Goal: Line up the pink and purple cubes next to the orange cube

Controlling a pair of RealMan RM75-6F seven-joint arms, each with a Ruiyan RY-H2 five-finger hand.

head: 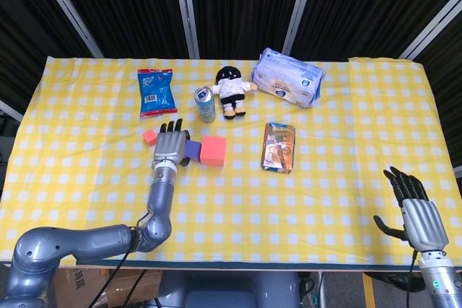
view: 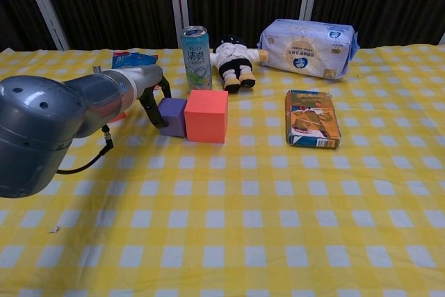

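Note:
The orange cube (head: 213, 151) (view: 206, 115) stands on the yellow checked cloth left of centre. The smaller purple cube (head: 192, 151) (view: 172, 116) sits on the cloth with its right side against the orange cube. My left hand (head: 170, 146) (view: 147, 90) lies palm down just left of the purple cube and pinches it between the thumb and a finger, the other fingers stretched out. The pink cube (head: 150, 136) lies apart, left of and behind the hand; in the chest view my arm mostly hides it. My right hand (head: 416, 208) hangs open over the table's near right corner.
Behind the cubes stand a drink can (head: 205, 104) (view: 196, 57) and a small doll (head: 231, 90) (view: 234, 60). A blue snack bag (head: 156, 92) lies at the back left, a tissue pack (head: 288, 86) (view: 308, 47) at the back right, and a flat box (head: 279, 147) (view: 311, 118) right of the orange cube.

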